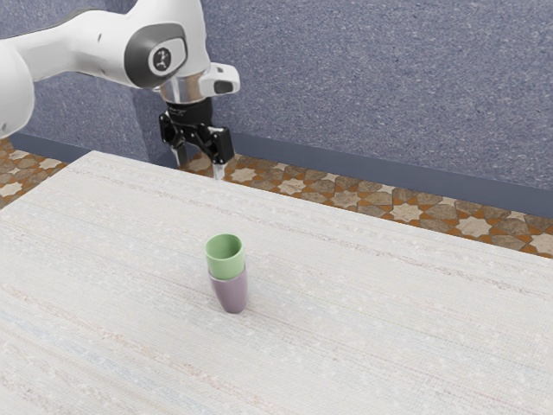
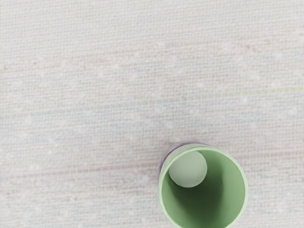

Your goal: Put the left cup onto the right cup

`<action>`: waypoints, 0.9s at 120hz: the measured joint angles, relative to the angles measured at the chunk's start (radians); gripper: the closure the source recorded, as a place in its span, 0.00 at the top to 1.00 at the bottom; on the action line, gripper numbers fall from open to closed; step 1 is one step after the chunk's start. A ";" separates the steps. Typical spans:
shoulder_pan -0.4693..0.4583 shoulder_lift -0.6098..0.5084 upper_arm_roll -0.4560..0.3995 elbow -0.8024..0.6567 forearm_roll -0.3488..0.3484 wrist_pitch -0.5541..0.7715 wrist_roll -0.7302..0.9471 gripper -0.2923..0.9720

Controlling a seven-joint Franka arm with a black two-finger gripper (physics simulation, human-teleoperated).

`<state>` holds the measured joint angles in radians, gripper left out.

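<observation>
Exterior view
- Claw: the gripper [image 1: 200, 164] hangs high above the far edge of the table [image 1: 389, 328], toward the exterior view's left. Its two fingers stand apart with nothing between them, so it is released and empty.
- Green cup: the green cup [image 1: 225, 256] sits nested in the mouth of the purple cup [image 1: 230, 292], with its rim and upper wall showing above it.
- Purple cup: it stands on the table near the middle, roughly upright and mouth up, and carries the green one.
- Key relation: the stack lies well below the claw, nearer the camera and slightly toward the exterior view's right. The two are well apart and nothing touches.
- Long axis: the stack's axis runs near vertical.

Wrist view
- Green cup: the green cup [image 2: 223, 190] is seen from above, mouth open toward the hand and pale bottom visible inside.
- Purple cup: a thin sliver of the purple cup [image 2: 180, 145] shows just outside the green rim, so the two look close to concentric.
- Table: bare pale surface of the table [image 2: 118, 71] lies around the stack.
- Judgement: the stacking looks done, and the next move probably calls only for keeping the claw clear of the cups.
</observation>
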<state>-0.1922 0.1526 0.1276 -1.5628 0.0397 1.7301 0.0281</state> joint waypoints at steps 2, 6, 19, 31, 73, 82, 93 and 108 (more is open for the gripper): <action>0.002 0.000 0.000 0.003 0.000 0.000 0.003 0.77; 0.005 0.000 0.001 0.009 0.000 0.000 0.010 0.77; 0.008 -0.010 0.002 0.019 0.000 -0.002 0.029 0.77; 0.008 -0.017 0.003 0.034 0.000 -0.009 0.043 0.77; 0.008 -0.048 -0.001 0.039 -0.004 -0.037 0.078 0.77; 0.007 -0.049 0.000 0.039 -0.009 -0.040 0.083 0.77; 0.008 -0.048 0.001 0.039 -0.018 -0.041 0.089 0.77; 0.008 -0.048 0.002 0.039 -0.023 -0.042 0.095 0.77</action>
<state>-0.1845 0.1048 0.1295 -1.5237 0.0167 1.6877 0.1234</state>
